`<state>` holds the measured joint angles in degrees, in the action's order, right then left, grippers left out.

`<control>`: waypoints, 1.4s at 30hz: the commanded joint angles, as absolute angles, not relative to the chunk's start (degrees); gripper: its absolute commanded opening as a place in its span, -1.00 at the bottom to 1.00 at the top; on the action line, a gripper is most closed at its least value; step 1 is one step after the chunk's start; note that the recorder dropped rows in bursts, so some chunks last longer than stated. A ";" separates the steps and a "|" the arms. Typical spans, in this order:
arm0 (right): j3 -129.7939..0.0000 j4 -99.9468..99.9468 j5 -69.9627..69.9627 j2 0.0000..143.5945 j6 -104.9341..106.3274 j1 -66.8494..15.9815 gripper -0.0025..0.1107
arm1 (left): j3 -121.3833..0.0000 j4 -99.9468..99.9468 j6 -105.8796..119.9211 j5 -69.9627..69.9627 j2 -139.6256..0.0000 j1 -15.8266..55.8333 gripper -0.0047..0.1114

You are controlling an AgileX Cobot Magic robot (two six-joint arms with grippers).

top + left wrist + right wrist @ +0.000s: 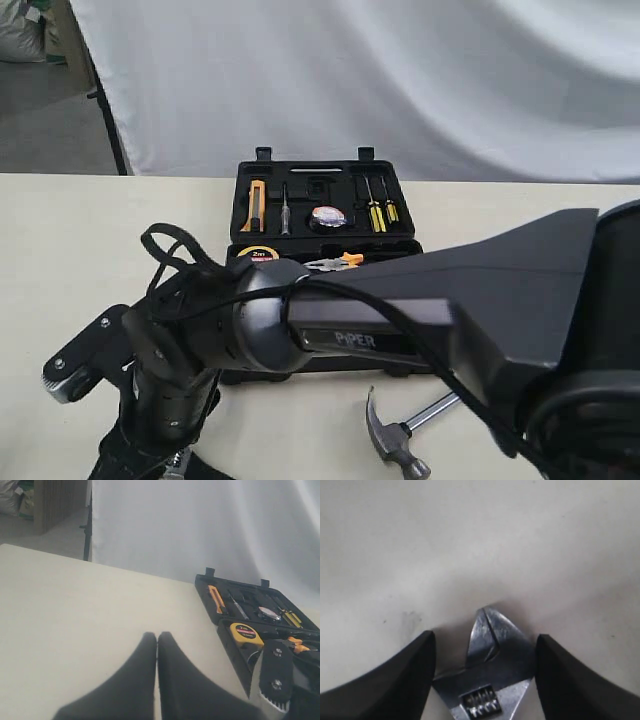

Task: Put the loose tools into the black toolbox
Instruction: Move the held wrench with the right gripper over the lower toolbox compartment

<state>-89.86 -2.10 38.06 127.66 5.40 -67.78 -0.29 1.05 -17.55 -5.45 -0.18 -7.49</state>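
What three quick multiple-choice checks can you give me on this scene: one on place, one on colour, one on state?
1. Where is the claw hammer?
A. on the table, outside the black toolbox
B. inside the toolbox
C. on the floor

2. What colour is the tape measure in the toolbox?
A. blue
B. red
C. yellow

3. How does the right gripper stand?
A. shut on the hammer
B. open, with a finger on each side of the adjustable wrench head
C. shut and empty

Answers:
1 A: the exterior view shows the hammer lying on the bare tabletop, apart from the case.
2 C: its casing is plainly yellow.
3 B: the right wrist view shows both fingers spread with the silver head between them.
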 commanded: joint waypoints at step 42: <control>-94.69 1.96 53.30 128.20 3.89 -72.79 -0.02 | -0.44 1.30 -17.82 -5.03 0.00 -8.94 -0.91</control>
